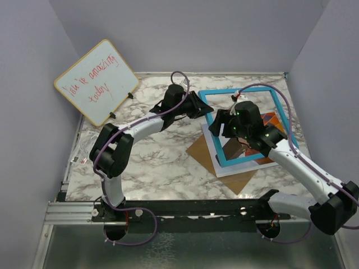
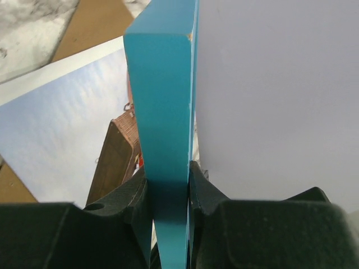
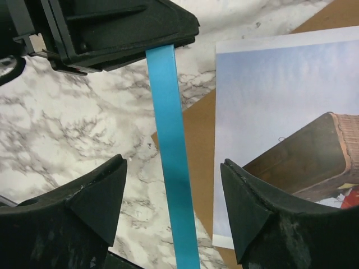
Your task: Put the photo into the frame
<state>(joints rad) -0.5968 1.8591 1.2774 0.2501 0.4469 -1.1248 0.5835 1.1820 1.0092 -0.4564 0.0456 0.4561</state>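
Above: frame tilts over the face-up photo on the board. Left wrist: left gripper clamps the frame. Right wrist: right gripper gapes astride it, not touching. Likely the lowering step; next needs frame squared onto photo.

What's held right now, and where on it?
Left gripper clamps the frame by one side rail. Right gripper is open around that rail, holding nothing.

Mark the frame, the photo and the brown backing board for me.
frame (image 2: 162, 112): left wrist view, on its blue rail.
photo (image 3: 269, 89): right wrist view, on the pale sky area.
backing board (image 1: 197, 151): top external view, on its bare left corner.
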